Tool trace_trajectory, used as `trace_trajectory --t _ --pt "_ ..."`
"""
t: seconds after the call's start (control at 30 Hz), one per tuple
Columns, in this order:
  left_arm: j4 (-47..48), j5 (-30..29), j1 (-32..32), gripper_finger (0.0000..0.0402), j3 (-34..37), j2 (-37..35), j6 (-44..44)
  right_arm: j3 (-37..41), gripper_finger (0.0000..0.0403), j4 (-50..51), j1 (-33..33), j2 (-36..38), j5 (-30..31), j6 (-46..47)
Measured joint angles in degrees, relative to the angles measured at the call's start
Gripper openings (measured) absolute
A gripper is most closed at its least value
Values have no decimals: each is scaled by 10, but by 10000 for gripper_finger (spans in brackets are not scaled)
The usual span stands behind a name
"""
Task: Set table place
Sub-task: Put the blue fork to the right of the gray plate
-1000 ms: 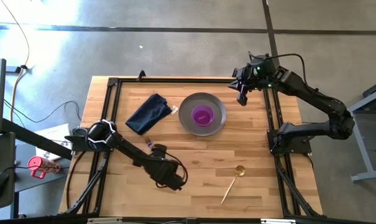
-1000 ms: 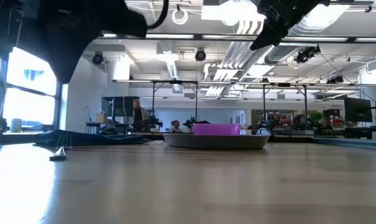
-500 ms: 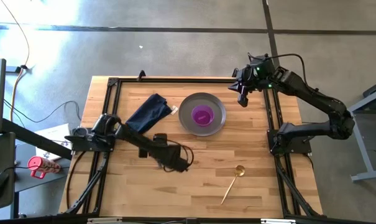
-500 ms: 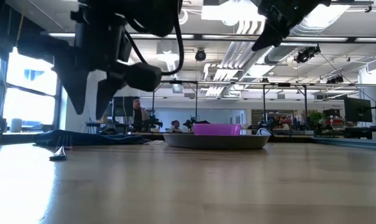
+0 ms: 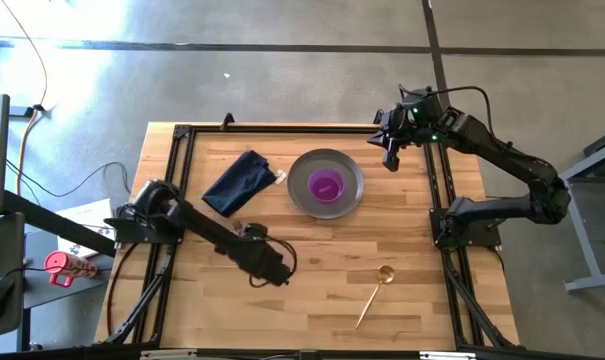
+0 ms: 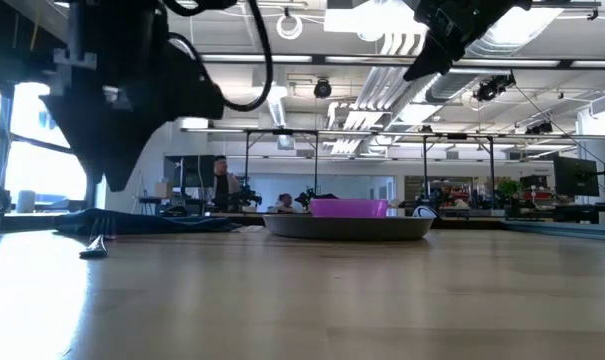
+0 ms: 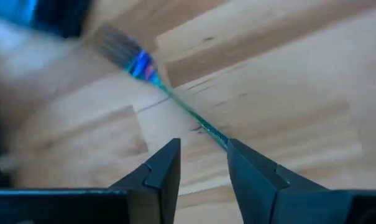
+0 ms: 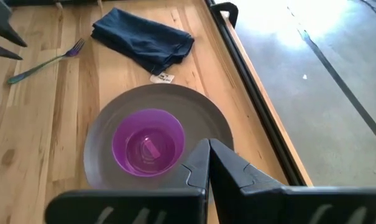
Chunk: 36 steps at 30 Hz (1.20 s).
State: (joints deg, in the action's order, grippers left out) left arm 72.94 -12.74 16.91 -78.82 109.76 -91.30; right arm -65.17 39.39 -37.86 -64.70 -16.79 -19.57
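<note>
Since the earlier frame the left gripper [image 5: 269,268] has come down a little and opened, left of the table's centre, and it now hovers over the fork [image 7: 175,99] with its fingers [image 7: 164,168] parted and empty, the teal handle running into the gap between them. Risk lies in that grasp: the fork lies flat on the planks and is thin, so closing slightly off the handle could pinch nothing, or flick the fork sideways toward the napkin [image 5: 238,181]; coming down too far could jam a fingertip on the wood. Near the table's front edge, right of centre, the gold spoon [image 5: 374,293] lies alone, well apart from the rest and still to be placed. Farther back, the napkin sits bunched toward the far left corner, with a small white tag showing beside the plate [image 5: 353,195], so it crowds the spot left of the plate where a fork would likely go. The magenta bowl [image 5: 326,186] stands in the plate. Beyond, the right gripper [image 5: 389,158] waits closed and empty above the table's far right corner.
</note>
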Motion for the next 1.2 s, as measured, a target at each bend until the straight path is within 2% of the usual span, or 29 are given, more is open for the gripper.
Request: trace_trajectory --t 0.1,0.23,0.4,0.5,0.57,0.7,0.8,1.03,1.2 --pt "-14 44 -33 107 17 -50 209 0 0 -3 0 0 -2 0" --pt "-46 106 -96 91 21 -93 542 0 0 -5 0 0 -2 22" --pt "-70 178 -167 60 21 -103 916 0 0 -15 0 0 0 67" --pt "-54 200 -185 40 21 -100 1091 0 0 -25 0 0 18 101" --pt "-30 193 -185 28 21 -95 1174 0 0 -28 0 0 33 126" --pt "17 139 -175 14 23 -96 1292 0 0 -28 0 0 57 177" --pt "28 113 -167 19 38 -96 1344 0 0 -28 8 0 72 202" --pt "-10 88 -154 79 109 -96 1383 0 0 -28 51 0 112 241" --pt "-58 86 -149 125 130 -96 1397 0 0 -28 79 0 145 271"
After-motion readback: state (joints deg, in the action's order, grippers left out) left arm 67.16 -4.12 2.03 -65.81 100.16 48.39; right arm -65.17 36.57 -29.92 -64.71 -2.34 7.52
